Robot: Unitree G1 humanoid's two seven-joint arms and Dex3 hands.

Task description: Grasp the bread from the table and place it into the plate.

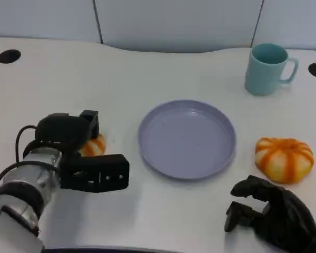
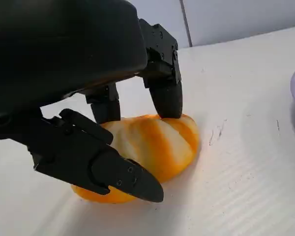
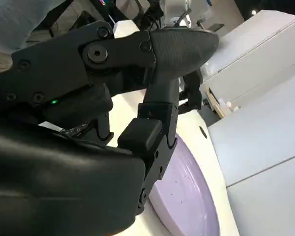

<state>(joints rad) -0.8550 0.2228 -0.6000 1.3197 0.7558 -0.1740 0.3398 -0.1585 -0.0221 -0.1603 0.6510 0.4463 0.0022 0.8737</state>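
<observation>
left hand [image 1: 76, 153]: low on the table at the left, its fingers [image 2: 164, 93] touching the top of a bread roll and its thumb lying along the near side; it is still closing around the roll, which sits on the surface.
bread [image 2: 147, 147]: orange-and-white striped roll on the table, just left of the plate and mostly hidden under the hand in the head view [image 1: 93, 146].
second bread [image 1: 283, 158]: a similar striped roll on the table, just right of the plate, untouched.
right hand [image 1: 271, 213]: near the front edge at the right, fingers curled in with nothing in them, close to the second bread but apart from it.
plate [image 1: 187, 139]: lavender, mid-table, with nothing on it.
mug [image 1: 267, 68]: teal, upright, well behind the plate at the right.
progress: the grasp seems to be in hand; lifting, carrying over the rim and releasing are all left.
watch for: the soft roll may squash or slip as it rises.
</observation>
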